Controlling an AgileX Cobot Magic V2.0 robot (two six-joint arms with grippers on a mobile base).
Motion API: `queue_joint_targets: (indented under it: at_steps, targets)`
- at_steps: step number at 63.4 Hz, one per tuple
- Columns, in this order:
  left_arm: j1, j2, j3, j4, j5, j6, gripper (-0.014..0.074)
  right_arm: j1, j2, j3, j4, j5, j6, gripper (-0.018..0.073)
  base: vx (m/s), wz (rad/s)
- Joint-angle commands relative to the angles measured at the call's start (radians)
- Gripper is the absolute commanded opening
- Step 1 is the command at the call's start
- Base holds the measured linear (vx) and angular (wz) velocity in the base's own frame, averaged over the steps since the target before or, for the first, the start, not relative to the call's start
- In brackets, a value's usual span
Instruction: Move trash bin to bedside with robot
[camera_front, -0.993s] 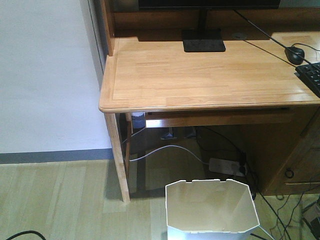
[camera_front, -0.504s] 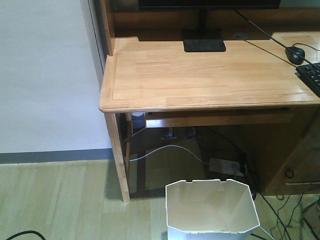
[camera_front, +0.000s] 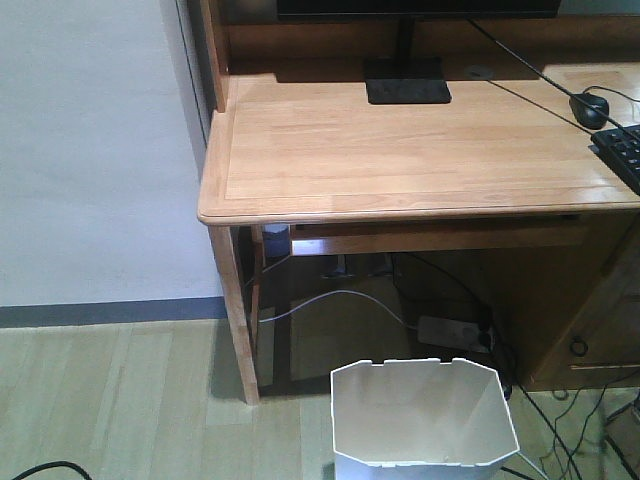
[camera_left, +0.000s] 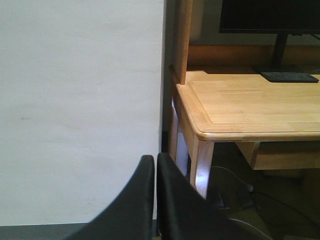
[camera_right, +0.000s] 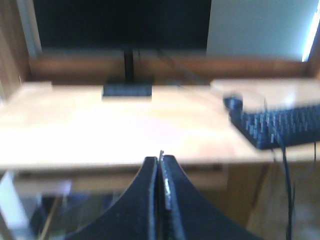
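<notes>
The white trash bin (camera_front: 420, 415) stands on the wooden floor at the bottom of the front view, in front of the desk, with its cream inside showing. Nothing is in it that I can see. The bed is out of view. Neither arm shows in the front view. My left gripper (camera_left: 155, 159) is shut and empty, facing the white wall beside the desk corner. My right gripper (camera_right: 159, 159) is shut, with a thin pale sliver between its tips, level with the desk's front edge. The bin does not show in either wrist view.
A light wooden desk (camera_front: 400, 150) fills the far side, carrying a monitor stand (camera_front: 407, 92), a mouse (camera_front: 588, 108) and a keyboard (camera_front: 622, 150). Its leg (camera_front: 238, 320) stands left of the bin. A power strip (camera_front: 455, 332) and cables lie under it. A white wall (camera_front: 90, 150) is on the left.
</notes>
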Motion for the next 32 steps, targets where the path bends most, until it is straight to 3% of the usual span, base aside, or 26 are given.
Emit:
queue_joint_targets:
  at_steps: [1,32]
  targets:
    - [-0.001,-0.013,0.026,0.000,-0.081,-0.002,-0.0006,-0.008,0.046,-0.040,0.012,-0.027,-0.002,-0.0010,0.00,0.00]
    - [-0.001,-0.013,0.026,0.000,-0.081,-0.002,-0.0006,-0.008,0.102,-0.040,0.023,0.051,-0.002,0.0012,0.00,0.00]
